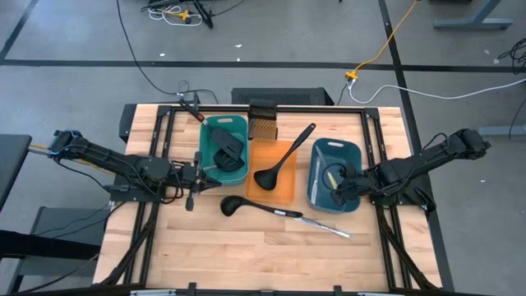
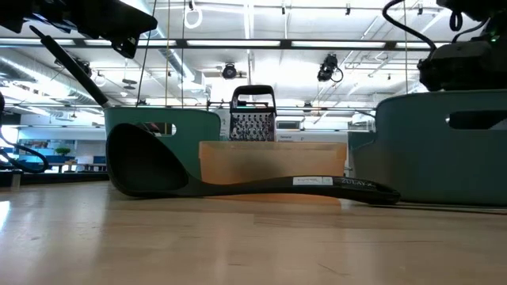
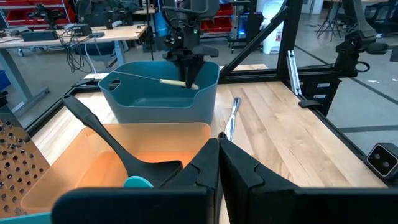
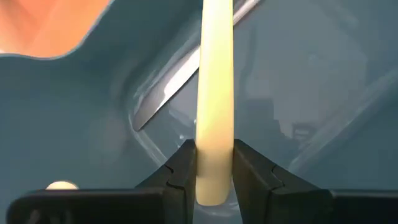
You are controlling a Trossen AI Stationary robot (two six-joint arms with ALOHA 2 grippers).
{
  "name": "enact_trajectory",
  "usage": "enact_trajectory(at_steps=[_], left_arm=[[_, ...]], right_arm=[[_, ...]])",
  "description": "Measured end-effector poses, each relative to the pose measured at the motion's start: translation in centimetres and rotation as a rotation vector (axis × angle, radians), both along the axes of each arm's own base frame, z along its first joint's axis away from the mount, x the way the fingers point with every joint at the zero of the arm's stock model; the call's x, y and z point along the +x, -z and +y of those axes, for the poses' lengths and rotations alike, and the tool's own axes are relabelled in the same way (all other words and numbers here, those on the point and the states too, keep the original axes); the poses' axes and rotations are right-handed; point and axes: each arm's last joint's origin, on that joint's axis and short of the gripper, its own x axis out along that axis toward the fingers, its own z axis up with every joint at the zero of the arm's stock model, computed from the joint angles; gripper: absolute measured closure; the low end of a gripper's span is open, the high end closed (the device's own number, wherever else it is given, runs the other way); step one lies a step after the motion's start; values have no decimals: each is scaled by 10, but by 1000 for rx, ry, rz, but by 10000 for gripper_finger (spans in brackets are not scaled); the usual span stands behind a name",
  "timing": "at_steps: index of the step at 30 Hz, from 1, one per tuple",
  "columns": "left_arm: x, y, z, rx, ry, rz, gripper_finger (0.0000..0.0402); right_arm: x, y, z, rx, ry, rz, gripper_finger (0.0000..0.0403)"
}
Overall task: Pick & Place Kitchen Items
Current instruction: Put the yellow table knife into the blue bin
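Observation:
My right gripper reaches into the blue tray, shut on a cutlery piece with a pale-yellow handle and a silvery front. A silvery blade lies on that tray's floor. My left gripper is shut on nothing at the near left corner of the teal tray, which holds a black spatula. One black ladle lies across the orange tray. Another black ladle rests on the table with a silvery piece at its handle end. My right gripper pinches the pale-yellow handle between its two fingers, close to the handle's free end. The fingers come from above, slanting down, and lie across the piece. The piece is gripped below the blue tray's rim height; whether its silvery end touches the rim, I cannot tell.
A dark mesh box stands at the orange tray's far edge. The three trays sit side by side mid-table. Bare wood stretches along the near edge. Black frame rails run along both sides.

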Motion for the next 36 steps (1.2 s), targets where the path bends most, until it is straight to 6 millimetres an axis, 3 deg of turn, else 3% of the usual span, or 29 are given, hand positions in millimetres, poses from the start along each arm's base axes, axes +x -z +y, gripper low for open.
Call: enact_trajectory(at_steps=[16, 27, 36], left_arm=[[0, 0, -1, -5, 34, 1, 383], [0, 0, -1, -5, 34, 1, 383], [0, 0, -1, -4, 33, 1, 383]], right_arm=[[-7, 3, -5, 202, 55, 148, 318], [-3, 2, -10, 204, 63, 113, 314], [-2, 2, -12, 301, 47, 135, 304]])
